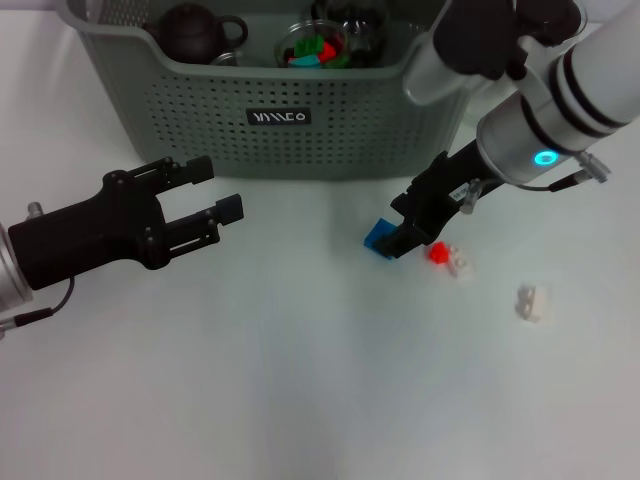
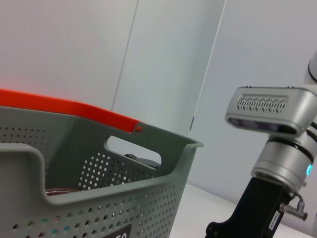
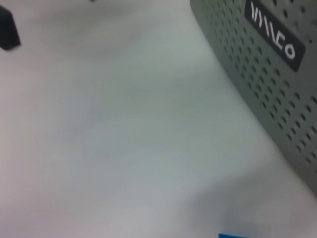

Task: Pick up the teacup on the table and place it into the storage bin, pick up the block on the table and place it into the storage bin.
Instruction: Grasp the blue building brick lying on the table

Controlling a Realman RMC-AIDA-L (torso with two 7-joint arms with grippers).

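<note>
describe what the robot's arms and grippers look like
Both grippers are matte black with blocky parallel fingers: left gripper, right gripper. The right arm is white and silver with black bands, a glowing cyan ring light and thin cables. The left arm shows a silver wrist and a cable.
</note>
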